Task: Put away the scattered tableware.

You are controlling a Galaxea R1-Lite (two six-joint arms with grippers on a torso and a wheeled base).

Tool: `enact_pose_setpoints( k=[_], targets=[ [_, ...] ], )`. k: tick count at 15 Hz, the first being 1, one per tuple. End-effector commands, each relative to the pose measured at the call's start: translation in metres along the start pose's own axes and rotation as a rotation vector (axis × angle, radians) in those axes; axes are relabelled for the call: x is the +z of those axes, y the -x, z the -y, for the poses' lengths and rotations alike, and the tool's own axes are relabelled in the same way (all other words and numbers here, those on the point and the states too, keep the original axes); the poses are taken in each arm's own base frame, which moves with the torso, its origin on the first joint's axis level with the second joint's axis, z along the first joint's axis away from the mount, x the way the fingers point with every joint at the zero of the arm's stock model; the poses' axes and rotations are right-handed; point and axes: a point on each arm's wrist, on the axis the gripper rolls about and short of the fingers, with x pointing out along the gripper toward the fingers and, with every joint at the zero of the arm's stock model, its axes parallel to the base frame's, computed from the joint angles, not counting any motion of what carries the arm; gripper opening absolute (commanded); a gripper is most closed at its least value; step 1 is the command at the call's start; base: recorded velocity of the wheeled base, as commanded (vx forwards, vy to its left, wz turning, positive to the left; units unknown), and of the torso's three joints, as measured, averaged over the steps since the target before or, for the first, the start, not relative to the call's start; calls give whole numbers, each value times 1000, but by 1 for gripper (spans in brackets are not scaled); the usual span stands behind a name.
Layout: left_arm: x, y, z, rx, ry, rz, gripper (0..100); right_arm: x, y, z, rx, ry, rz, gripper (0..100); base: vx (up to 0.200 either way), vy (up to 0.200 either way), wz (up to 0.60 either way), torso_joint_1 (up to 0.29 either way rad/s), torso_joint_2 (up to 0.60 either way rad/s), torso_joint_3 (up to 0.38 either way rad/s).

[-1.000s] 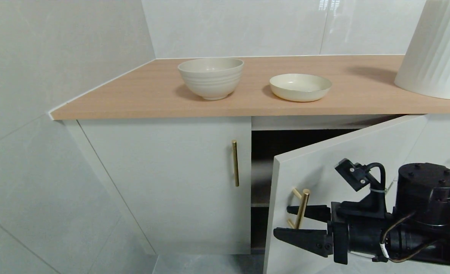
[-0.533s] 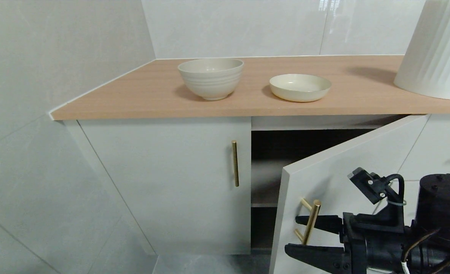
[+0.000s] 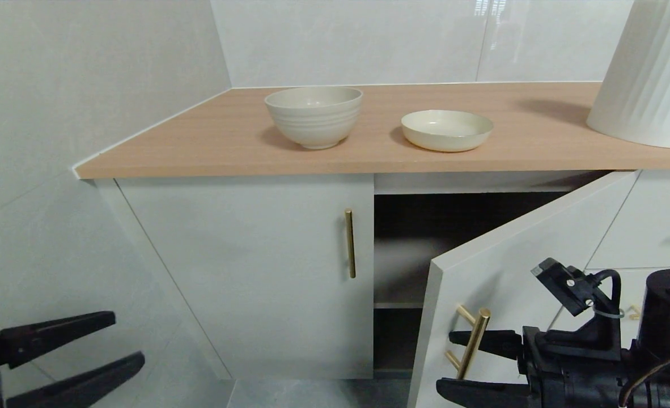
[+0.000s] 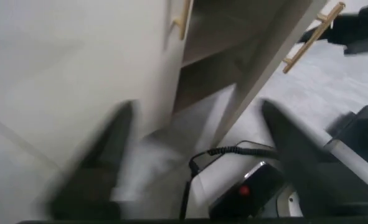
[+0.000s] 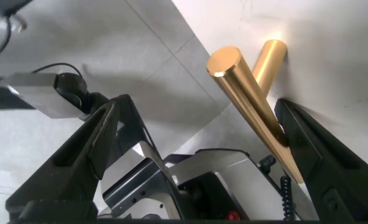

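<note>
Right gripper (image 3: 445, 361) stands open, fingers either side of the brass handle (image 3: 473, 341), clamping nothing. Left gripper (image 3: 126, 340) is open and empty, low beside the wall. Tableware, 2 pieces: deep bowl (image 3: 314, 116) and shallow dish (image 3: 446, 130), upright, near each other but apart, on the countertop (image 3: 199, 148) above the half-open cupboard door (image 3: 528, 238). Judged rigid, smooth-glazed, slippery and breakable, of light to moderate weight. Best hold: pinch the rim, 1 finger inside, 1 outside.

Probably a home kitchen, wooden countertop (image 3: 216, 144) ran along tiled walls (image 3: 85, 68), white cabinets (image 3: 244, 272) with brass handles (image 3: 350, 243) stood beneath
</note>
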Motion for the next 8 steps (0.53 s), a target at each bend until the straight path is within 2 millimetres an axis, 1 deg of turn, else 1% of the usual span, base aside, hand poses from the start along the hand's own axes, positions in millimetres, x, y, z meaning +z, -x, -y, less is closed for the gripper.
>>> enact_pose_setpoints(
  k=[1, 4, 6, 8],
  targets=[
    [2, -41, -13, -82, 31, -98, 0, -3, 1, 0, -4, -6, -10, 100, 0, 0, 0, 0, 0, 0],
    [-1, -99, -12, -220, 89, -161, 0, -7, 4, 0, -8, -12, -21, 100, 0, 0, 0, 0, 0, 0],
    [-4, -135, -15, -254, 162, -148, 0, -7, 4, 0, -9, -11, -20, 100, 0, 0, 0, 0, 0, 0],
    [-11, -168, -10, -313, 214, -120, 0, -6, 5, -1, -7, -7, -14, 100, 0, 0, 0, 0, 0, 0]
  ],
)
